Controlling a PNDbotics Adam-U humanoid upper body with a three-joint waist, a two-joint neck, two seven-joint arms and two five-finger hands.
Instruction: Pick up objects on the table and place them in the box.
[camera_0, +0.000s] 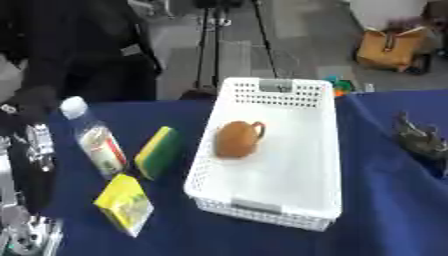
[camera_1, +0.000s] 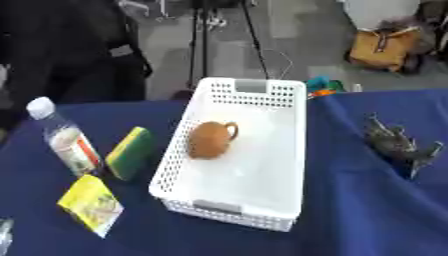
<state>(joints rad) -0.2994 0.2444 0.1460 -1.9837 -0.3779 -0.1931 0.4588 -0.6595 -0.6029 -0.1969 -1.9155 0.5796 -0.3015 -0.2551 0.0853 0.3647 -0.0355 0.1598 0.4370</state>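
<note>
Blue cloth covers the table (camera_0: 394, 210). On it, the white box (camera_0: 324, 165) already holds a brown jug (camera_0: 238, 139). To its left stand the bottle (camera_0: 94, 137), the green-and-yellow sponge (camera_0: 158, 151) — long axis running away from me — and the yellow packet (camera_0: 125, 203). All sit on my left side, so my left hand (camera_0: 31, 150) is nearer; I can't tell its fingers. A dark object (camera_1: 398, 144) rests past the box; my right hand is out of view.

- The left robot hand (camera_0: 33, 145) is cut off by the left edge.
- The right robot hand (camera_1: 398, 142) is out of view; finger pose unclear.
- The yellow packet (camera_0: 125, 203) print is unreadable.
- The bottle (camera_0: 98, 142) label is illegible.
</note>
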